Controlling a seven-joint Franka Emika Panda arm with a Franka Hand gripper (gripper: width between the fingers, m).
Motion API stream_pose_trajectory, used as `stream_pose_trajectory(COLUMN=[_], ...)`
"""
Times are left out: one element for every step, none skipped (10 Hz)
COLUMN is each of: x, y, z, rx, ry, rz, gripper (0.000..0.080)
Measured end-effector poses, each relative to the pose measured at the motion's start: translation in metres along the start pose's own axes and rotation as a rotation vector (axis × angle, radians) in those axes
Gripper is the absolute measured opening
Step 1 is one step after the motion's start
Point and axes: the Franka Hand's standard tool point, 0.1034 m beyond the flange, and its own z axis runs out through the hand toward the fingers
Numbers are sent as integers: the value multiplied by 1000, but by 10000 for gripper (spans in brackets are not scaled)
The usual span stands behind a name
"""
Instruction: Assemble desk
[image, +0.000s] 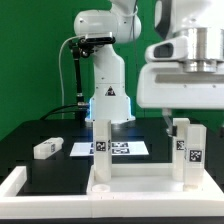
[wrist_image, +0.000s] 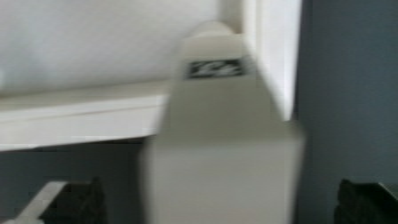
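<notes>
The desk slab (image: 135, 183), white with a raised rim, lies at the front of the black table. Three white legs stand upright on it, one at the exterior view's left (image: 101, 150) and two at its right (image: 186, 150). My gripper (image: 183, 110) hangs right above one of the right legs. In the wrist view this leg (wrist_image: 219, 120), with a small black-and-white marker near its end, runs between my dark fingertips (wrist_image: 64, 203). My gripper (wrist_image: 214, 208) is open, with a gap on each side of the leg. A loose white leg (image: 47, 148) lies on the table at the left.
The marker board (image: 120, 148) lies flat behind the slab. The arm's white base (image: 108, 95) stands at the back centre. A white frame (image: 20, 190) borders the table at the front left. Green wall behind.
</notes>
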Motion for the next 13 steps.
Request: stream_pose_trajectory(x=[2,2,2,2,2,2,3,3,3,4,3,1,0], y=[2,3,3,3,3,5,7,9,11,16,21,24,27], z=[-1,-1,-1,-1,0,0,0,0,1,2,2,2,3], rx=[0,0,0,0,-1,-3,-4,-6,-8,-11,-7,14,37], ry=[2,2,2,2,2,2,2,2,2,3,-3,-23,-46], rz=[4,17,38,39,72,172,250,319,420,596,774,965,1115], gripper=[649,649,526,390,390,290,290,290,290,290,290,290,294])
